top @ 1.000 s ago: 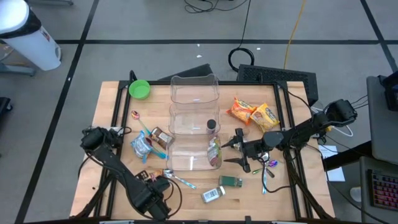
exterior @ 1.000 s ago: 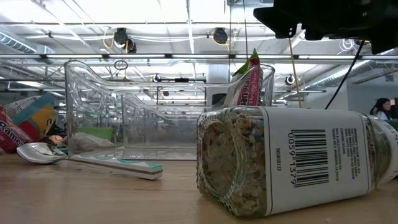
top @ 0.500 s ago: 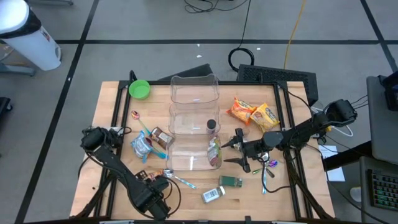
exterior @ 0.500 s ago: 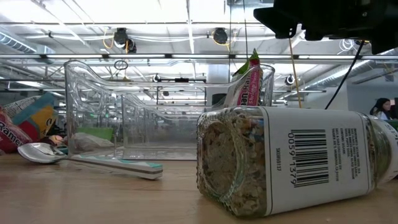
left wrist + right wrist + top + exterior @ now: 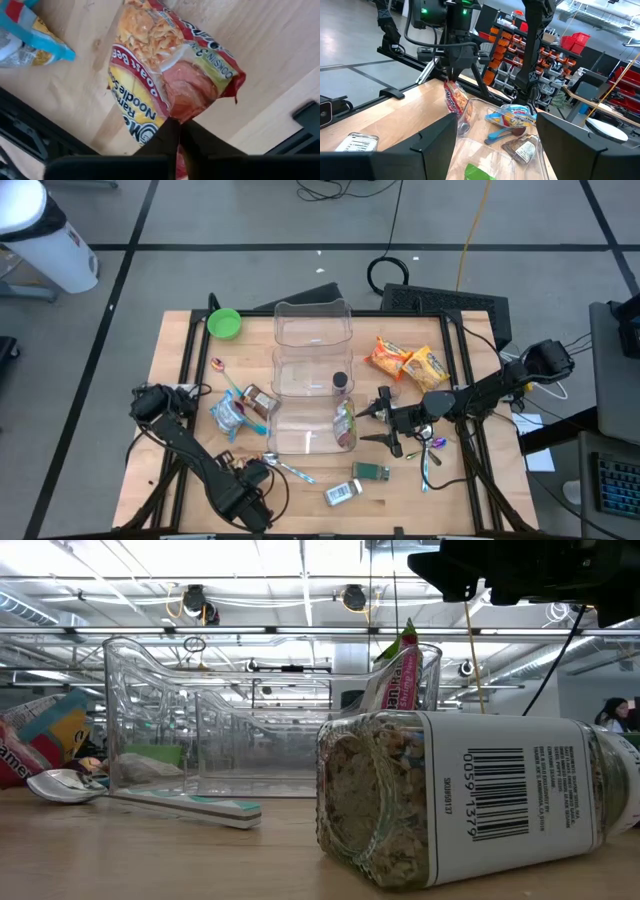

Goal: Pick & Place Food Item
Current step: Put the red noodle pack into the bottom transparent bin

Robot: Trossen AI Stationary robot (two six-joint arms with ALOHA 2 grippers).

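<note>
Left tool (image 5: 175,132) is clenched on one corner of the ramen noodle packet (image 5: 165,75), its two fingers pinched together on the wrapper's edge. From the right wrist view I can see the packet (image 5: 454,102) dangling upright beneath that tool, just beside the near wall of the clear container (image 5: 310,330). I cannot tell from any view whether its lower end is clear of the tabletop (image 5: 180,360). In the left wrist view the blue bag (image 5: 30,37) lies close by on the wood, apart from the packet.

My right tool (image 5: 365,425) waits on the other side of the container with its fingers spread wide and nothing between them.

I judge that the pick is made and the carry is about to begin. The task does not name a destination. The container is my best guess, since it already holds a pouch and a small jar.

For the next move I want a straight lift first, so the packet hangs free. The grip is on a corner only, so the wrapper may swing or slip. I would go up slowly, carry it over the container's rim with room to spare, and lower it into a compartment before releasing. I would also keep the right arm where it is.
</note>
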